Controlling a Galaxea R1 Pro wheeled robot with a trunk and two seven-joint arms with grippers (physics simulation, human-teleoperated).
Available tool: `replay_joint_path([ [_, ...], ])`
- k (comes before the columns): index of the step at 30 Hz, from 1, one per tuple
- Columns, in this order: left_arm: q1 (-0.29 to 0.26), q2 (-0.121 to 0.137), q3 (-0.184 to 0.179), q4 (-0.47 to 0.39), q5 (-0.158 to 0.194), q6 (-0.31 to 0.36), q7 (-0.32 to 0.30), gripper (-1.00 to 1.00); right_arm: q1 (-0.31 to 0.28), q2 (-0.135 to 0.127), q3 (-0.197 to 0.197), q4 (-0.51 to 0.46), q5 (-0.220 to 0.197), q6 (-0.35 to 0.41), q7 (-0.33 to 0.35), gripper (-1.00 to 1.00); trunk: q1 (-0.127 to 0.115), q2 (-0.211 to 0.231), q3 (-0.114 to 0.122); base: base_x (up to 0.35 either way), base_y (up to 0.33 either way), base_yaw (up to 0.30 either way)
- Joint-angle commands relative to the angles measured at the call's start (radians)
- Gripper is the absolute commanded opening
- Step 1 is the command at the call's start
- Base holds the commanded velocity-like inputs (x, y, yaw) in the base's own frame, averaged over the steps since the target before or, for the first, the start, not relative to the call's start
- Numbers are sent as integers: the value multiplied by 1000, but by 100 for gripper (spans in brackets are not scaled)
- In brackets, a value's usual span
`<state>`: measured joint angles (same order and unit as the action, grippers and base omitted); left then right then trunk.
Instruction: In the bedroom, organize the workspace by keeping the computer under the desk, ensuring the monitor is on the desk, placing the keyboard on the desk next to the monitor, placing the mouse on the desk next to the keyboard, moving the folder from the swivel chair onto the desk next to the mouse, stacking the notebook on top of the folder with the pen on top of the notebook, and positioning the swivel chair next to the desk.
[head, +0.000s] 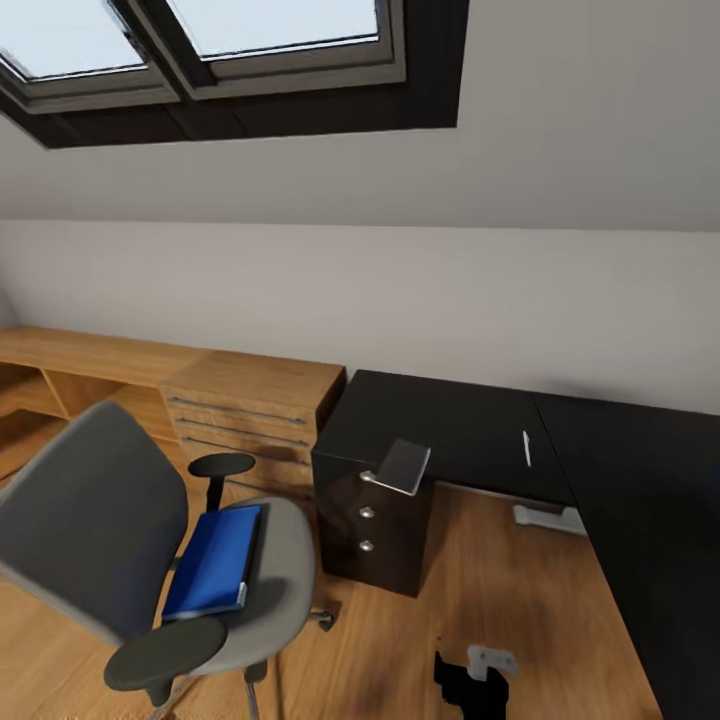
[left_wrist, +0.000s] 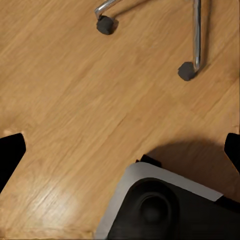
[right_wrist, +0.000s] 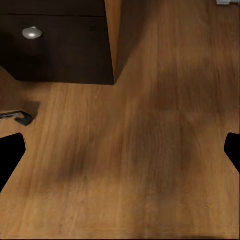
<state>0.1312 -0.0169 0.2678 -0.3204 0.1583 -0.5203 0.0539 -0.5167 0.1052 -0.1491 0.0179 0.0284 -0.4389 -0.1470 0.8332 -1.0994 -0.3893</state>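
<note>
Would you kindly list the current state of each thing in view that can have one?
folder: closed, lying flat on the swivel chair seat.
desk drawers: all shut.
light-wood cabinet drawers: shut.
left pincer: open, empty, above the floor.
right pincer: open, empty.

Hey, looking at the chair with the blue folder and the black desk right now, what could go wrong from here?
1. The folder lies loose on the swivel chair seat, near the backrest; a bump may slide it off.
2. The chair rolls on castors, so reaching in could push it away.
3. A small grey item overhangs the desk edge above the drawers and might be knocked off.
</note>
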Motion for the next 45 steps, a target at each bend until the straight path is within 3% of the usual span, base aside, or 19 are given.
replay_joint_path([
  [1,1,2,-4,-3,7,42,8,100,8,-3,-4,2,3,-7,-2,100,0,-1,0,0,0,248],
  [5,1,10,-4,-4,5,164,16,100,27,-13,-4,3,2,-9,-2,100,0,-1,2,0,0,244],
  [7,1,14,-5,-5,-1,272,21,100,38,-17,-4,3,1,-10,-2,100,0,-1,3,0,0,206],
  [12,1,30,-6,-16,-23,323,22,100,42,-24,-5,2,1,-10,-2,100,0,-1,4,0,0,85],
  [14,1,49,-7,-50,-34,333,19,100,43,-29,-4,2,1,-11,-2,100,0,-1,4,0,0,36],
  [17,1,62,-6,-95,-39,319,15,100,44,-31,-4,2,1,-11,-2,100,0,-1,4,0,0,82],
  [21,1,67,-3,-127,-35,183,3,100,44,-33,-6,2,1,-11,-2,100,0,-1,4,0,0,140],
  [23,1,67,-2,-128,-34,161,-16,100,44,-33,-6,2,1,-11,-2,100,0,-1,4,0,0,148],
  [26,1,67,9,-127,-7,146,-57,100,44,-33,-6,2,1,-11,-2,100,0,-1,4,0,0,151],
  [31,1,65,26,-94,83,138,-90,100,44,-31,-5,3,0,-11,-2,100,0,-1,3,0,0,164],
  [36,1,60,28,-64,105,99,-121,100,44,-32,-6,4,-1,-11,-2,100,0,-1,1,0,0,188],
  [45,1,61,27,-30,110,64,-133,100,44,-32,-5,4,2,-11,-1,100,0,-1,-7,0,0,204],
])
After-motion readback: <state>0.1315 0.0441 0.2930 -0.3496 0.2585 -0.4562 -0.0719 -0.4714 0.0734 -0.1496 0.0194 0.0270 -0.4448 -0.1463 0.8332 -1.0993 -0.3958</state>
